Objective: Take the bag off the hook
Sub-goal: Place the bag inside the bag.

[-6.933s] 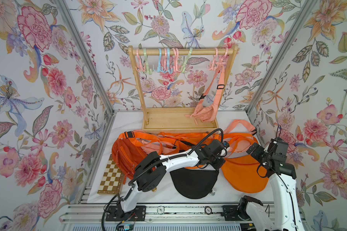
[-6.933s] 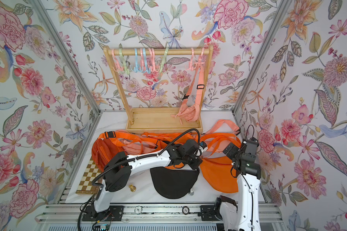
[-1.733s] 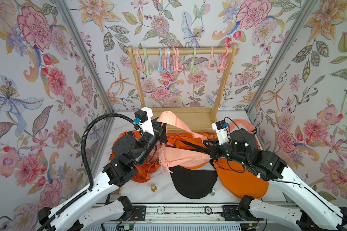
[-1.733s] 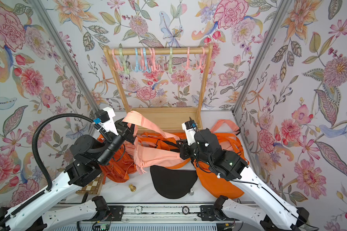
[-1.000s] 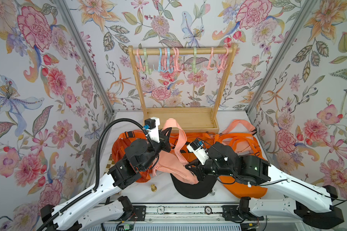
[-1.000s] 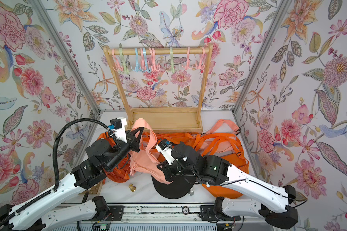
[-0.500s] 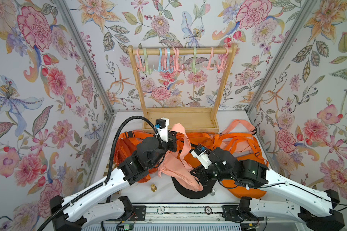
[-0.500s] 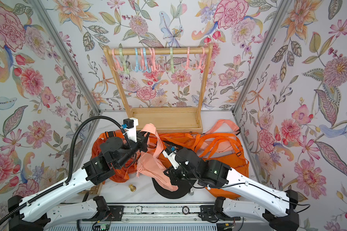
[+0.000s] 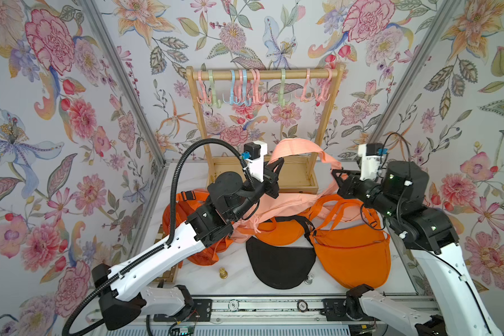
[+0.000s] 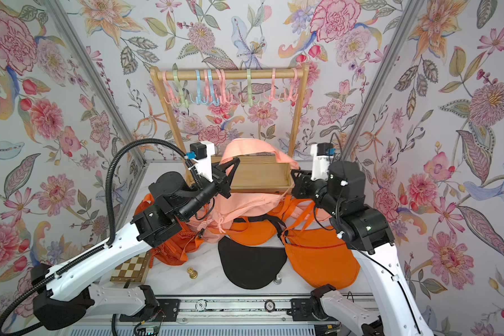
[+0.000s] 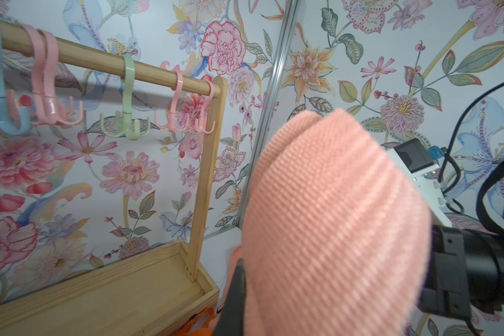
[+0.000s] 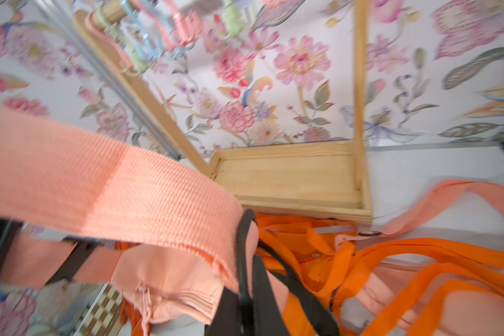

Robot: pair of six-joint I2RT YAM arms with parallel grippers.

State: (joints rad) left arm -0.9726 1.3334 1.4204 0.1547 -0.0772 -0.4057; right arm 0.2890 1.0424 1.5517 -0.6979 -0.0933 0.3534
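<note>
The bag is peach-pink and hangs from no hook; its body hangs in the air above the orange bags in front of the rack. Its wide strap arcs up between my two grippers. In both top views my left gripper is shut on the strap's left end. My right gripper is shut on its right end. The strap fills the left wrist view beside a dark finger. In the right wrist view the strap runs into my shut gripper, above the bag's body. Every pastel hook on the rail is bare.
The wooden rack and its tray base stand at the back. Orange bags and a black bag cover the table's middle. A chessboard, a gold chess piece and a silver one lie near the front.
Both grippers have risen and moved back toward the rack, the right one swinging far to the right. The strap is now stretched between them and the bag's body has shifted back.
</note>
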